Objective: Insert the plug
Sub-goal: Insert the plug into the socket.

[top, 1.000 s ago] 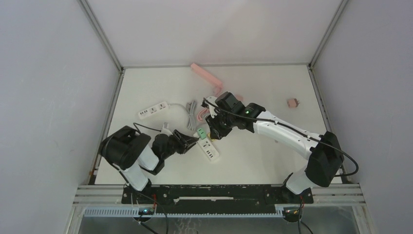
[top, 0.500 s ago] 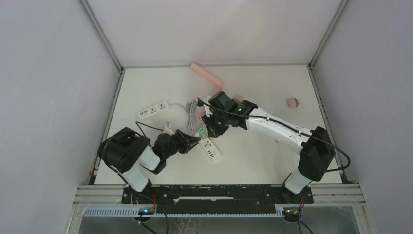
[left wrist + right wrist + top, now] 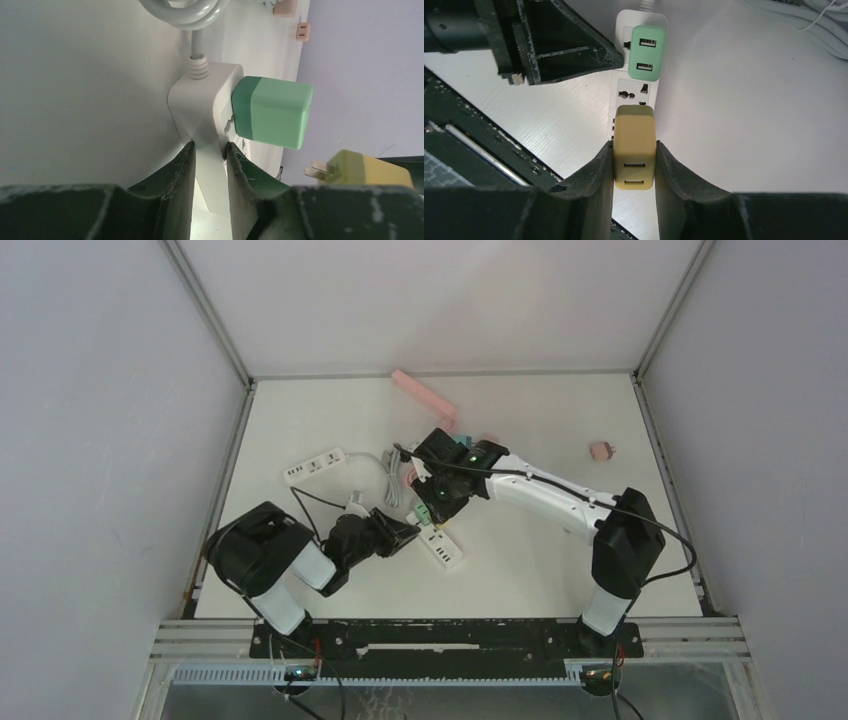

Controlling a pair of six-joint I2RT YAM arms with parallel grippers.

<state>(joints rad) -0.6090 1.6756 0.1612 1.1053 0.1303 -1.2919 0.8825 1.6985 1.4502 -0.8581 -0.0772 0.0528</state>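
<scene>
A white power strip [image 3: 442, 546] lies in the middle of the table with a green plug [image 3: 272, 111] seated in its end socket. My left gripper [image 3: 210, 146] is at one of the strip's long sides just behind that plug. A tan-yellow plug [image 3: 635, 145] is clamped in my right gripper [image 3: 635, 151], which is shut on it. It hangs prongs down over the strip [image 3: 636, 95], a little above the socket next to the green plug [image 3: 648, 52]. In the left wrist view its prongs [image 3: 316, 172] are bare and clear of the strip.
A second white power strip [image 3: 313, 466] lies at the left, with a coiled grey cable [image 3: 392, 465] beside it. A pink power strip [image 3: 425, 398] sits near the back wall. A small pink plug [image 3: 601, 450] rests at the right. Frame rails border the table.
My right gripper has lowered the yellow plug over the strip. My left gripper has closed further at one of the strip's long sides and the strip has shifted slightly right.
</scene>
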